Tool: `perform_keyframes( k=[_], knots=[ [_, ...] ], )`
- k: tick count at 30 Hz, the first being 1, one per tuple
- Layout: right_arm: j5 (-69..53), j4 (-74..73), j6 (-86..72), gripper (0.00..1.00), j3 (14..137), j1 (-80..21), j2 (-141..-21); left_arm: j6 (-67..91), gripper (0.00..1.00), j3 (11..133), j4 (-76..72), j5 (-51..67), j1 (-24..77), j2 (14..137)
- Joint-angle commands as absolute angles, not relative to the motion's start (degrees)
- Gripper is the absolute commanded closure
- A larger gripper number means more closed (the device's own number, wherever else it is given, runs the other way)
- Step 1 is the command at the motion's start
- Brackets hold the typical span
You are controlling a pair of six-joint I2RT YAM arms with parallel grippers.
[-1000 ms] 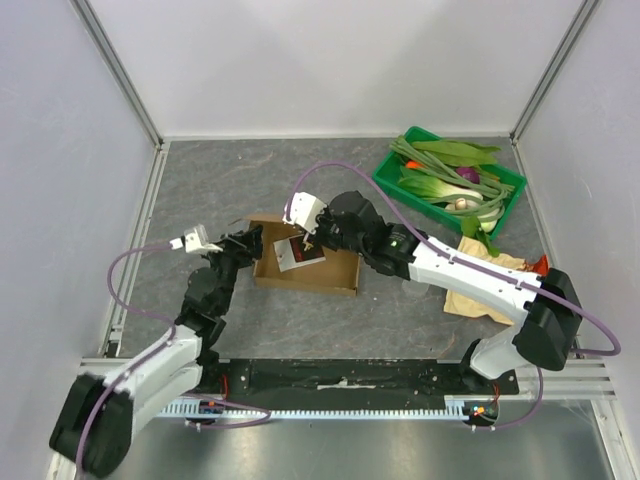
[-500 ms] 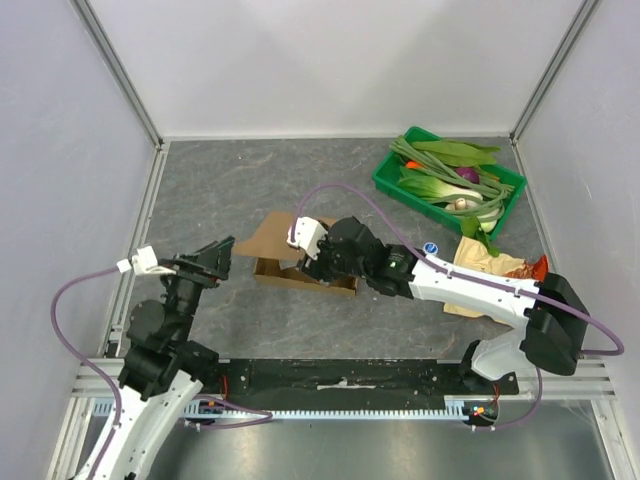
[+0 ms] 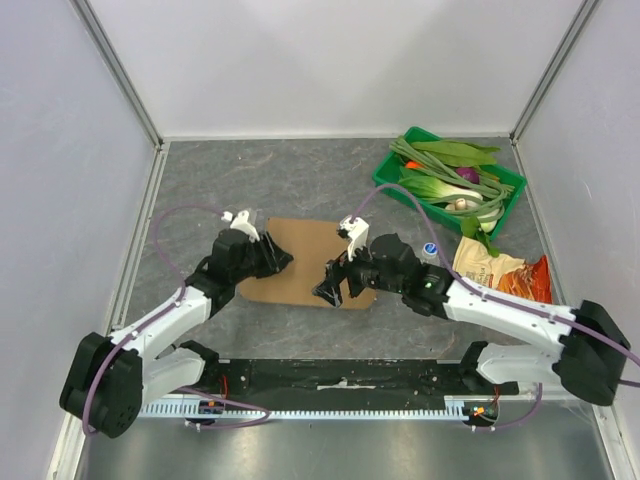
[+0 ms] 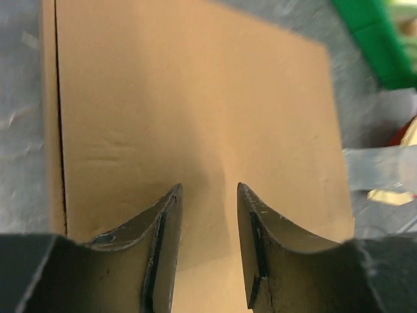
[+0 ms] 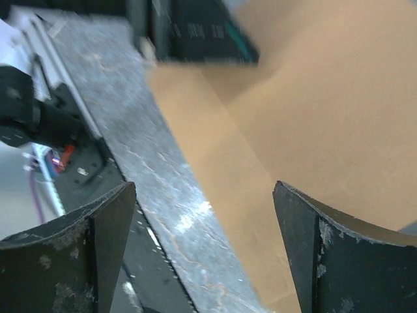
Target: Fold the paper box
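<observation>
Top external view: the paper box (image 3: 305, 250) lies mid-table. Left gripper (image 3: 283, 262) sits at its 9 o'clock edge, jaws partly apart and empty. Right gripper (image 3: 324, 291) at 5 o'clock is spread wide, holding nothing.

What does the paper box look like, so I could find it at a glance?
Start at the grey table; near its middle, between the left gripper and the right gripper, lies the paper box. It is plain brown unprinted cardboard, unlike the green crate of vegetables and the crinkly orange snack bag further right.
</observation>
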State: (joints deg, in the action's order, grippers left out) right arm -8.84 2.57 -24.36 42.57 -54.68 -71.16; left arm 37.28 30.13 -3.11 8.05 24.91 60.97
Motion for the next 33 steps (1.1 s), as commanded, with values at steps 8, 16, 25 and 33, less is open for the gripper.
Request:
perform_keyframes(
  k=[8, 16, 25, 33],
  knots=[
    [-11.69, 2.37, -29.36, 0.1, 48.34, -52.12, -73.54, 36.74, 0.51, 23.11, -6.78, 7.65, 25.14, 55.73],
    [-6.17, 4.76, -28.84, 0.2, 43.24, -50.27, -78.83, 36.04, 0.49, 23.82, -2.99, 4.13, 25.05, 51.4],
    [-1.42, -2.61, -26.02, 0.24, 43.59, -50.27, -76.82, 35.51, 0.51, 18.63, -6.16, 3.17, 25.05, 55.12],
    [1.77, -16.07, -25.22, 0.23, 48.6, -43.34, -73.91, 36.2, 0.38, 25.22, 8.85, -4.99, 24.96, 40.8]
  ],
)
